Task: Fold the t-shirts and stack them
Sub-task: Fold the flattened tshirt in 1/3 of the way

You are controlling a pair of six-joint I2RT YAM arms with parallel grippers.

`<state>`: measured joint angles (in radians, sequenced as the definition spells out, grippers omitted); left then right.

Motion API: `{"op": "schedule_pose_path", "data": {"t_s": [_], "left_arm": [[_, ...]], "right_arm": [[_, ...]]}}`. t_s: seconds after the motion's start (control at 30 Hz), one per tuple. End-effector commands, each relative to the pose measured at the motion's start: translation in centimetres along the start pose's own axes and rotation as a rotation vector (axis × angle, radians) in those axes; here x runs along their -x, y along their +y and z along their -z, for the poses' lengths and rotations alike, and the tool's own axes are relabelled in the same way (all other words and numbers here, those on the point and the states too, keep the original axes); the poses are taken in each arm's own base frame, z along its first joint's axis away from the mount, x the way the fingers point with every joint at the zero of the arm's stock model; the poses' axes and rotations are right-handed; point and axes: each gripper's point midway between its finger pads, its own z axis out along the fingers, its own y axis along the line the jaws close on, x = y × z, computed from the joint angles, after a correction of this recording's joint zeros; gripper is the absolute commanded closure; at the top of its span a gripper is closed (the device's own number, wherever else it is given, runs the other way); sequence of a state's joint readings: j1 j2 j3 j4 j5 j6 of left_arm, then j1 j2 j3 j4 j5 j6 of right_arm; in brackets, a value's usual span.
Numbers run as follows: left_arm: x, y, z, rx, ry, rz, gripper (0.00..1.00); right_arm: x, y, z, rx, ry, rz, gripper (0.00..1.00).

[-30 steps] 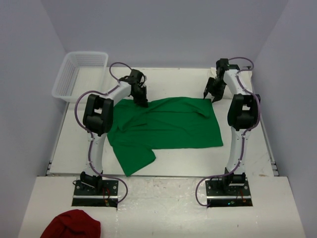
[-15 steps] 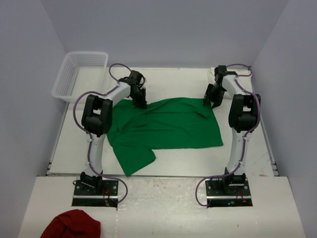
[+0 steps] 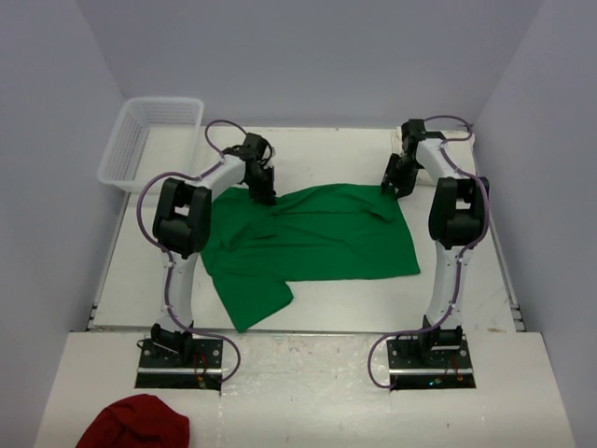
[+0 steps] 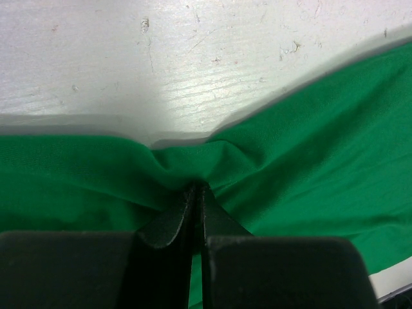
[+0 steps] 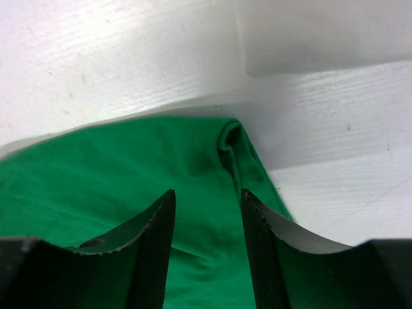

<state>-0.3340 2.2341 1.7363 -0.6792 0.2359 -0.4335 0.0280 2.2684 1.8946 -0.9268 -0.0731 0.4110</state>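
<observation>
My left gripper [image 4: 196,190] is clamped tight on the green t-shirt [image 3: 308,238]. The jaws are pressed together with a pinch of the cloth's far edge between them, and the fabric puckers into small ridges that run out from the tips. From above, this gripper [image 3: 265,193] sits on the shirt's far edge, well in from its left end, toward the far left part of the table [image 3: 326,149].

My right gripper [image 5: 206,196] stands partly open with a clear gap between the jaws and has hold of nothing. It hangs over the shirt's far right corner, where the edge is rolled into a short fold [image 5: 232,145]. I cannot tell whether the tips touch the cloth or are just above it. From above, this gripper [image 3: 396,182] is near the table's far right corner.

The shirt lies spread across the middle of the table, its far edge running between my two grippers. It is mostly flat, with loose creases near the left side. One flap reaches out toward the near left edge of the table, and the right side ends in a fairly straight edge near my right arm.

A pale shape [image 5: 309,32] lies on the table just beyond the shirt's far right corner, and I cannot tell what it is. A white basket [image 3: 121,140] sits at the far left corner. A dark red cloth [image 3: 135,425] lies off the table's near edge, toward the left.
</observation>
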Motion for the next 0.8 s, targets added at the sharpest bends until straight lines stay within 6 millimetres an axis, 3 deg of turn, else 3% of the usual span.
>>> {"op": "schedule_pose_path", "data": {"t_s": [0.0, 0.2, 0.43, 0.53, 0.6, 0.77], "left_arm": [[0.3, -0.3, 0.6, -0.02, -0.002, -0.016, 0.94], [1.8, -1.2, 1.1, -0.043, -0.031, -0.022, 0.94], [3.0, -3.0, 3.1, -0.107, -0.085, -0.042, 0.94], [3.5, -3.9, 4.2, -0.149, -0.117, -0.068, 0.88], [3.9, -4.1, 4.8, -0.158, -0.149, -0.082, 0.77], [5.7, -4.7, 7.3, -0.15, -0.233, -0.11, 0.75]], "right_arm": [[1.5, 1.5, 1.2, 0.045, -0.037, 0.01, 0.55], [1.7, 1.6, 1.3, 0.048, -0.047, 0.003, 0.55], [1.8, 1.9, 1.1, 0.051, -0.026, -0.001, 0.53], [1.7, 1.9, 1.1, 0.052, -0.023, 0.002, 0.52], [1.8, 2.0, 1.3, 0.057, -0.036, 0.007, 0.51], [1.1, 1.7, 1.2, 0.054, -0.022, -0.004, 0.5]]}}
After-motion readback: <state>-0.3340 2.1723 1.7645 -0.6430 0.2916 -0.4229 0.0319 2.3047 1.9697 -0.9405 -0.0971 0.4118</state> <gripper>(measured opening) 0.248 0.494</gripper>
